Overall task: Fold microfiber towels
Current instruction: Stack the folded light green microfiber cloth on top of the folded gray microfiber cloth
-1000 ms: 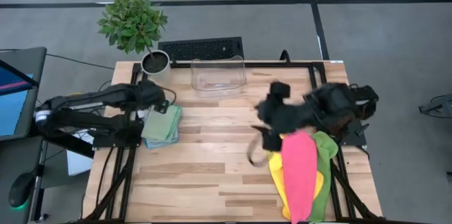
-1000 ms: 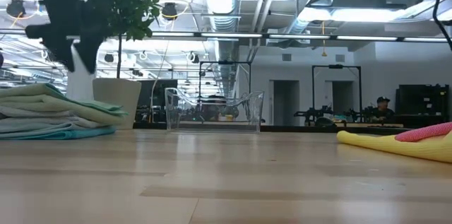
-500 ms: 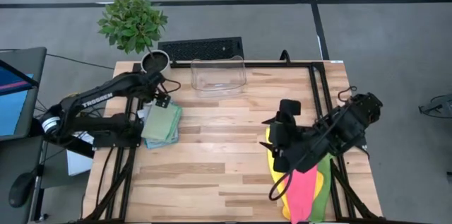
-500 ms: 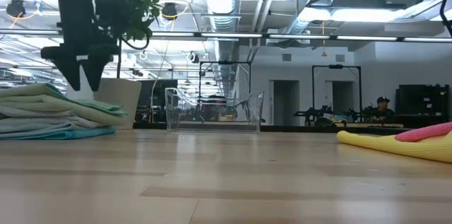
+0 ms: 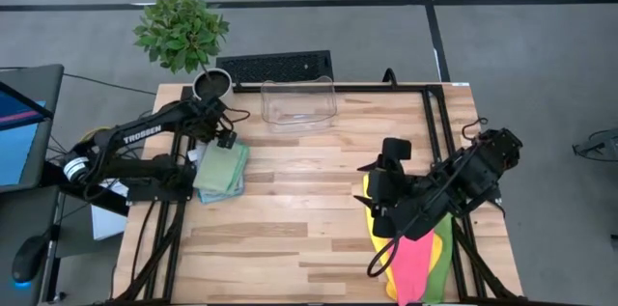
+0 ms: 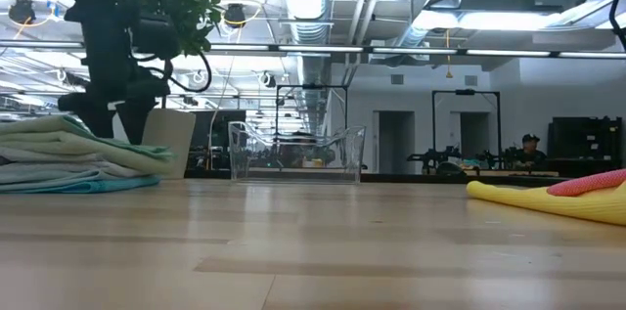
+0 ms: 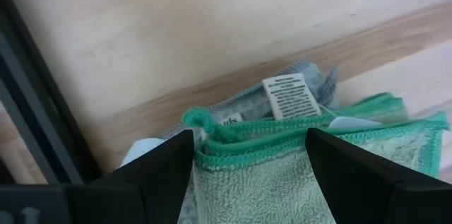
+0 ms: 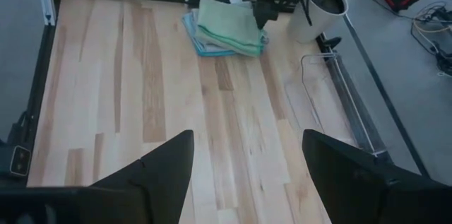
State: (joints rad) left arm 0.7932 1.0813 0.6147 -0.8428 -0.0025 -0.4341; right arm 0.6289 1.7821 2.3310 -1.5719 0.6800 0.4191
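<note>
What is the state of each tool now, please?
Left tool: open, empty, above the folded towel stack.
Right tool: open, empty.

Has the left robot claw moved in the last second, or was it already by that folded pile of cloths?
Yes. The left gripper has moved down, to the far edge of the folded stack of green and teal microfiber towels.

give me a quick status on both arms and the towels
Left claw open, empty, over far edge of folded towel stack. Right claw open, empty, above unfolded towel pile. Nothing in the way.
</note>
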